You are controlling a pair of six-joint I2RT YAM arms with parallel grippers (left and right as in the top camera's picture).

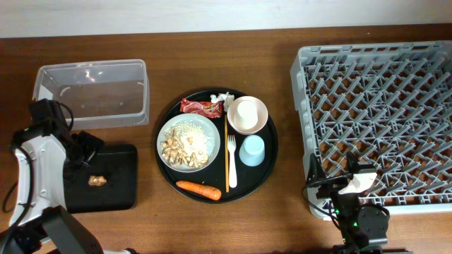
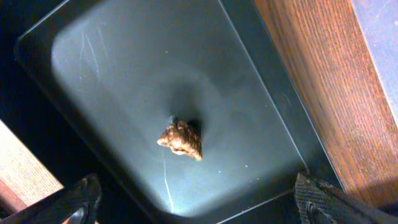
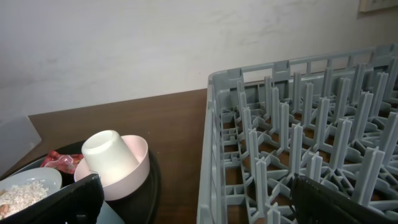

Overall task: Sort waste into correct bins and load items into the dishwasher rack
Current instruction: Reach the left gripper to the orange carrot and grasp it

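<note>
My left gripper [image 1: 83, 152] [image 2: 199, 211] hangs open over the shallow black tray [image 1: 116, 166] [image 2: 124, 74], where a brown food bit [image 1: 97, 180] [image 2: 180, 138] lies free. The clear tub [image 1: 92, 92] stands behind it. On the grey-green plate [image 1: 209, 125] lie rice [image 1: 189, 130] and brown bits. Around it are a carrot [image 1: 199, 190], red wrapper [image 1: 201, 106], tissue [image 1: 224, 97], fork [image 1: 232, 162], chopstick [image 1: 227, 155] and blue cup [image 1: 251, 150]. The cream cup [image 3: 109, 152] sits in the pink bowl [image 1: 247, 115] [image 3: 134, 158]. My right gripper [image 1: 357, 182] [image 3: 199, 211] stands open at the near corner of the rack [image 1: 381, 113] [image 3: 298, 124], holding nothing.
The dishes and waste all sit on a large round black tray [image 1: 272, 152] in the middle of the wooden table. A pale wall rises behind the table in the right wrist view.
</note>
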